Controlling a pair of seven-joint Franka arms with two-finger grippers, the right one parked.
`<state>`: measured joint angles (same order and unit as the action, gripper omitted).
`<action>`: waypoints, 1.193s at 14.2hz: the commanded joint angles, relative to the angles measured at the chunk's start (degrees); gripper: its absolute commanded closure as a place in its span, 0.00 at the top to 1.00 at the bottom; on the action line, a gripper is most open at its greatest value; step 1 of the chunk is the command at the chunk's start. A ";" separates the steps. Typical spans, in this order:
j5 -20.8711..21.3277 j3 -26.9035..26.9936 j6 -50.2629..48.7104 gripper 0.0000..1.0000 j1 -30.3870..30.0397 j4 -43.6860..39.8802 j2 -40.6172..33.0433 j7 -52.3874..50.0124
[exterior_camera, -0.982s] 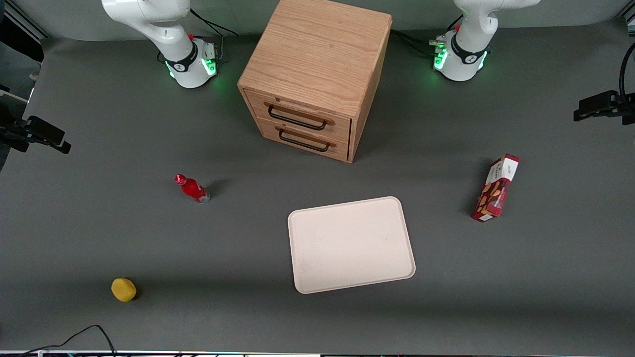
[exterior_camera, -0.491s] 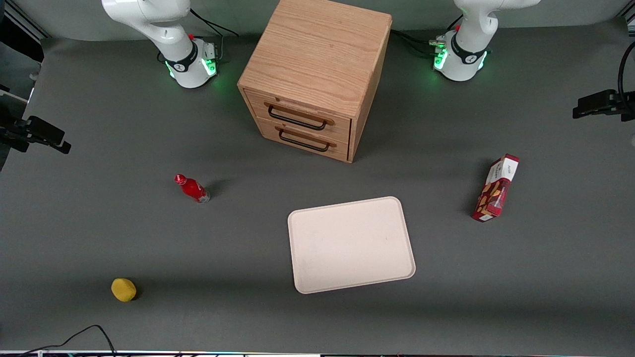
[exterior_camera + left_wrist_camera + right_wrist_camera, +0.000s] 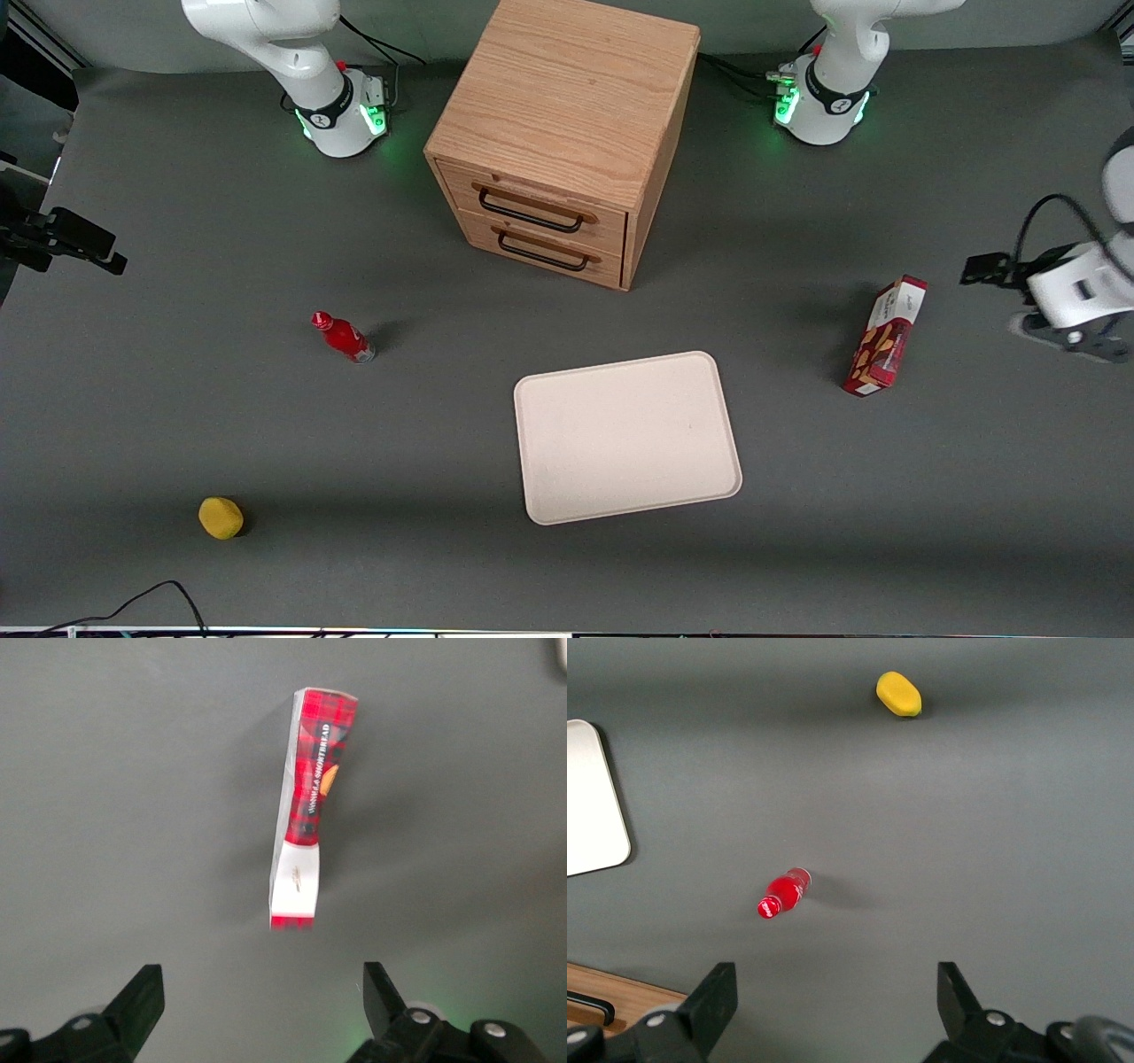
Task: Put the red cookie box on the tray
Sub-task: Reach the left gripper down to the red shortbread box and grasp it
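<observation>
The red cookie box point(image 3: 884, 337) lies on the tabletop point(image 3: 266, 425) in the right part of the front frame, well apart from the tray point(image 3: 626, 436), which sits at lower centre. The working arm's hand point(image 3: 1063, 306) hangs at the right edge of the same frame, near the box and level with it, with bare tabletop between them; the box lies from the hand toward the middle of the tabletop.

In the wrist view the hand point(image 3: 261, 1005) shows both fingers point(image 3: 137, 1001) spread wide with nothing between them, and the box point(image 3: 307, 811) stands clear ahead of the gap, touching neither finger. Its long axis runs almost straight away from the hand, tilted a little, white end panel nearest. So the fingers' line of closing crosses the narrow width of the carton, which suits a grasp across its sides. How high the hand rides over the tabletop is hard to judge from these views; it probably needs to advance and descend.
</observation>
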<state>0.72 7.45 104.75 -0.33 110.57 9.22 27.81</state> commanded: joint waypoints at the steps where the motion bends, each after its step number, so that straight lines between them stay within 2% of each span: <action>1: -2.03 0.02 12.35 1.00 0.68 12.00 -3.24 1.28; 4: -5.02 -1.37 31.15 1.00 1.03 21.24 -0.62 1.28; 6: -6.69 -3.04 39.44 1.00 1.12 22.14 4.03 1.02; 7: -7.66 -3.57 42.35 0.80 1.12 22.14 6.14 0.75; 8: -9.06 -3.75 44.29 0.28 1.12 22.14 7.29 0.05; 9: -9.51 -3.84 44.22 0.00 1.12 21.88 7.65 0.13; 14: -9.60 -3.84 41.95 0.00 1.12 19.95 6.52 -0.13; 17: -9.60 -3.58 24.61 0.00 1.03 10.67 3.18 -2.40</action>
<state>-8.37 3.47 140.98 0.33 127.52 16.09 27.55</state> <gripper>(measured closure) 0.793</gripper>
